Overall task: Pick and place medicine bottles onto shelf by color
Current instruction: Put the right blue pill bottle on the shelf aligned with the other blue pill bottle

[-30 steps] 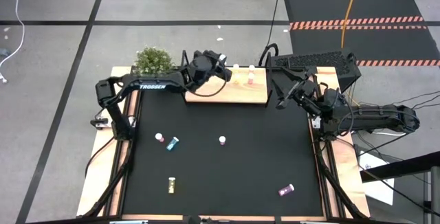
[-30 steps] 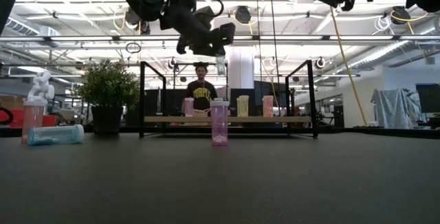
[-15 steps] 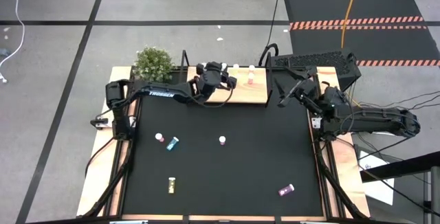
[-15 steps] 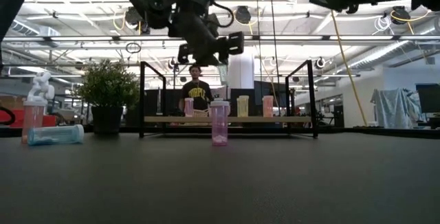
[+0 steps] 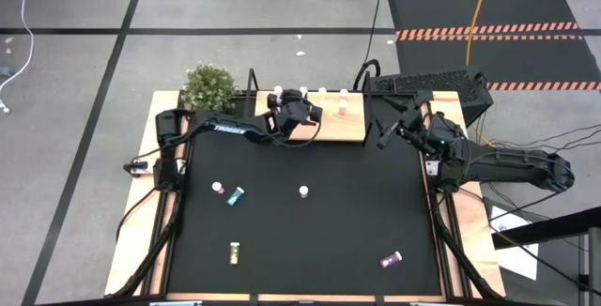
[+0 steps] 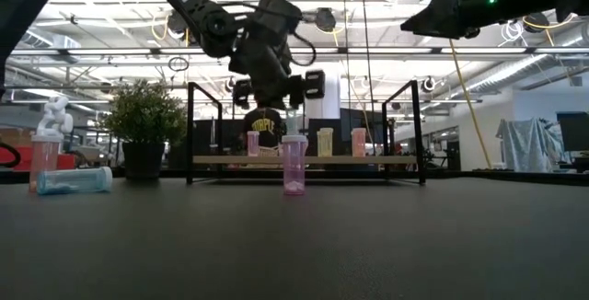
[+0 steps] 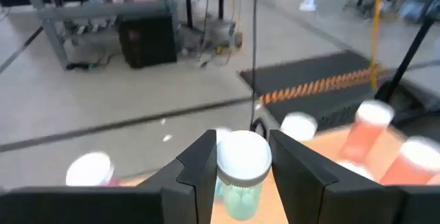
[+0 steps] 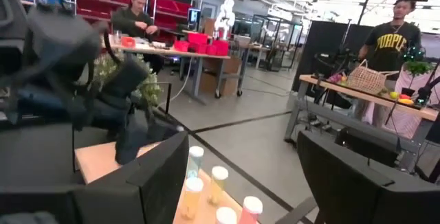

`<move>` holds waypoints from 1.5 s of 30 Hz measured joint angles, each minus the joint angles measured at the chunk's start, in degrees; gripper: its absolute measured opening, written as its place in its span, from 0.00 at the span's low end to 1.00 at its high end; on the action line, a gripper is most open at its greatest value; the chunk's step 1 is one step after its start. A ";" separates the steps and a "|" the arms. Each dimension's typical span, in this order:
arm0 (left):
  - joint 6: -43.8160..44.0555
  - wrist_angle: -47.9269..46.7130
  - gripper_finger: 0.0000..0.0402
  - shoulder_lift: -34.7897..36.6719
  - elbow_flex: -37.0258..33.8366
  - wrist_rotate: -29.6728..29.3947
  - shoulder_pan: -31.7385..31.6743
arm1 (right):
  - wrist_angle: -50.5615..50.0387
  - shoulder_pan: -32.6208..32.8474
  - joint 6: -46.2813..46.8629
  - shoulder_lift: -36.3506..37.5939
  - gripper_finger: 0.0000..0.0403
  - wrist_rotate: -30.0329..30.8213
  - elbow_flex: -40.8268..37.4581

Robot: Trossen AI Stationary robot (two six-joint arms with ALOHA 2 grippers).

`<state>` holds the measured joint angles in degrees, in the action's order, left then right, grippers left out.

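Left end effector [image 5: 299,118] has advanced over the shelf [image 5: 349,132], fingers clamped on a pale green bottle [image 7: 240,176]. Lower it upright beside matching colours before releasing. Right end effector [image 5: 387,135] waits, jaws wide and empty.

- High view: overhead, straight down on the whole black surface [image 5: 310,221], far off.
- Low view: at surface height, level toward the shelf [image 6: 304,159] and the room.
- Left wrist view: close behind the left claw [image 7: 237,165], facing the floor past the shelf.
- Right wrist view: behind the right claw [image 8: 240,183], facing the same shelf and room.
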<state>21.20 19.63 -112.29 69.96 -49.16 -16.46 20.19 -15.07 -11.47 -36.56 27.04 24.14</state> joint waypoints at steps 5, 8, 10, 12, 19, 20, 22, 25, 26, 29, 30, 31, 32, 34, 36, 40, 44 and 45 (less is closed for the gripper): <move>4.11 -0.43 0.32 -2.12 -0.11 -0.19 -0.09 | -0.53 0.04 0.16 0.04 0.66 -0.03 0.00; 4.21 -0.14 0.32 -2.99 0.00 -0.77 0.11 | -1.22 0.08 0.27 -0.04 0.66 -0.08 0.00; 4.19 -0.73 0.32 -3.21 -0.05 -0.75 0.25 | -1.98 0.30 0.52 -0.04 0.66 -0.12 0.00; 4.20 -0.26 0.32 -3.65 -0.02 -0.79 0.45 | -2.87 0.51 1.27 -0.04 0.66 -0.17 -0.02; 2.72 -1.16 0.32 -4.31 -0.05 -0.44 0.52 | -2.93 0.61 3.30 -0.04 0.66 -0.30 -0.02; 2.70 -1.22 0.32 -4.39 -0.05 -0.40 0.45 | -2.93 0.61 3.30 -0.04 0.66 -0.32 -0.02; 3.57 -1.11 0.32 -4.48 -0.05 -0.38 0.14 | -2.98 0.61 3.30 -0.07 0.66 -0.41 -0.02; 4.21 -0.81 0.32 -4.86 -0.03 0.50 -0.44 | -2.93 0.61 3.22 -0.04 0.66 -0.48 -0.02; 4.13 -0.74 0.32 -4.94 -0.05 1.01 -0.57 | -2.93 0.61 3.03 -0.05 0.66 -0.47 -0.02; 3.47 -0.51 0.32 -4.90 -0.05 1.52 -0.68 | -2.93 0.61 2.85 -0.04 0.66 -0.48 -0.02; 3.28 -0.52 0.32 -4.90 -0.05 1.54 -0.67 | -2.91 0.61 2.85 -0.04 0.66 -0.49 -0.02; 3.26 -0.54 0.32 -4.90 -0.05 1.58 -0.66 | -2.94 0.61 2.86 -0.05 0.66 -0.49 -0.02; 3.35 -0.54 0.32 -4.90 -0.05 1.71 -0.66 | -2.94 0.61 2.85 -0.06 0.66 -0.50 -0.02; 3.05 -0.46 0.32 -4.90 -0.05 3.38 -0.68 | -2.93 0.61 2.87 -0.04 0.66 -0.71 -0.02; 2.18 -0.32 0.32 -4.88 -0.05 5.11 -0.73 | -2.92 0.58 2.87 -0.04 0.66 -1.87 -0.02; 0.68 -0.24 0.32 -4.83 -0.05 6.12 -0.73 | -2.93 0.59 4.53 -0.04 0.66 -2.18 -0.02; 0.11 -0.55 0.37 -4.81 -0.05 6.51 -0.73 | -2.08 0.59 7.02 -0.04 0.66 -4.49 -0.02; 0.15 -0.83 0.39 -4.81 -0.05 6.68 -0.73 | -1.66 0.61 7.94 -0.04 0.66 -5.11 -0.02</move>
<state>21.34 18.81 -117.10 69.91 -42.48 -17.19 18.52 -14.46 -3.52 -36.60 21.93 24.12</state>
